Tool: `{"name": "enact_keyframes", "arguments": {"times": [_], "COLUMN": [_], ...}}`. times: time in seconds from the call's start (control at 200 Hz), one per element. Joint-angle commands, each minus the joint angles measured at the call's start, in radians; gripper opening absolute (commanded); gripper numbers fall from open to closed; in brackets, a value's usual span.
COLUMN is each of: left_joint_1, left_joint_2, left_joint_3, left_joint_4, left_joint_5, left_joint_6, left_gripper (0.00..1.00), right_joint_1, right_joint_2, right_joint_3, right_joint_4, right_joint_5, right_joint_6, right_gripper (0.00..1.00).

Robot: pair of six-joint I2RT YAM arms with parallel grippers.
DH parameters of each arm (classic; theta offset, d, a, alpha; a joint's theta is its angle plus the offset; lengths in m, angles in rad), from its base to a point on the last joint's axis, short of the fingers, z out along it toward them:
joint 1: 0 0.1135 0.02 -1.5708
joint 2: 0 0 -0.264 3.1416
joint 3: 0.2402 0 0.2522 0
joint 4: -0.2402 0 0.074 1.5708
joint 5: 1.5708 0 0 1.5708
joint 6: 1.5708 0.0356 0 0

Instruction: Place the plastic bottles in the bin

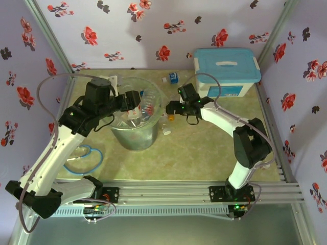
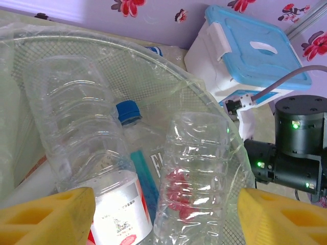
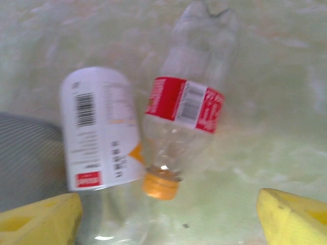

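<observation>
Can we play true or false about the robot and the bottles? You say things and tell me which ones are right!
1. Some bottles are already inside the bin. True.
2. The box at the back has a red lid. False: its lid is light blue.
3. The orange-capped bottle lies on the table. True.
4. The right pincer is squeezing a bottle. False: it is open, above the orange-capped bottle, and holds nothing.
5. The left pincer is over the bin. True.
</observation>
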Motion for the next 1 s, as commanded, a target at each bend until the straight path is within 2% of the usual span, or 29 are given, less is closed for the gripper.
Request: {"name": "enact_keyframes", "arguments": {"times": [0.0,0.18,0.425,0.55,0.73,0.995], "left_joint_1": [0.017,0.041,0.066,0.07,0.072,0.073], "left_joint_2": [-0.013,-0.046,-0.083,-0.085,-0.086,-0.092], "left_joint_3": [-0.003,-0.013,-0.041,-0.047,-0.05,-0.057], "left_joint_4": [0.013,-0.006,-0.021,-0.02,-0.018,-0.017], "left_joint_5": [-0.001,-0.001,-0.005,-0.005,-0.005,-0.005], "left_joint_6": [0.004,0.004,0.001,-0.001,-0.001,-0.006], "left_gripper": [0.74,0.74,0.74,0.74,0.74,0.74], "right_joint_1": [0.018,0.025,0.029,0.031,0.031,0.031], "right_joint_2": [0.022,0.103,0.171,0.203,0.258,0.276], "right_joint_3": [-0.004,0.036,0.051,0.057,0.06,0.036], "right_joint_4": [0.036,0.044,0.051,0.048,0.07,0.118], "right_joint_5": [-0.099,-0.189,-0.23,-0.224,-0.251,-0.281], "right_joint_6": [0.001,0.04,0.09,0.098,0.134,0.17], "right_gripper": [0.84,0.78,0.71,0.71,0.78,0.72]}}
